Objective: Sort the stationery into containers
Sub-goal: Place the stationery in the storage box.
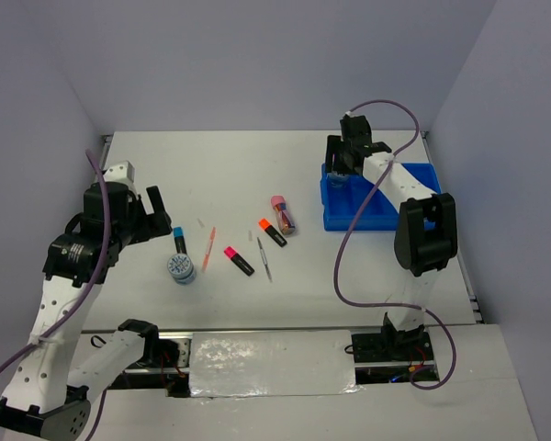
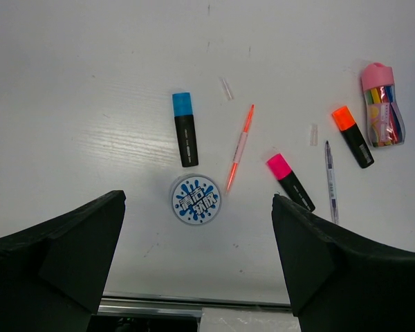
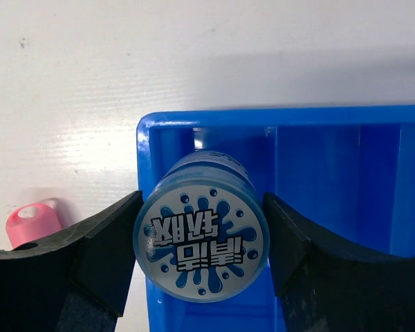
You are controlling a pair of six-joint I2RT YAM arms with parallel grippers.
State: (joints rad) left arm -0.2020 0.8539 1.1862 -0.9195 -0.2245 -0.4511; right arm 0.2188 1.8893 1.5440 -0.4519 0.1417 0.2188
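Note:
My right gripper is shut on a round blue-white tub and holds it over the leftmost compartment of the blue tray; from above it hangs at the tray's far left corner. My left gripper is open and empty above the second tub. On the table lie a blue-capped highlighter, an orange pen, a pink-capped highlighter, a grey pen, an orange-capped highlighter and a pink-capped tube.
The blue tray stands at the right of the table under the right arm. Two small clear caps lie among the items. The table's metal front edge runs just below the left gripper. Walls close in both sides.

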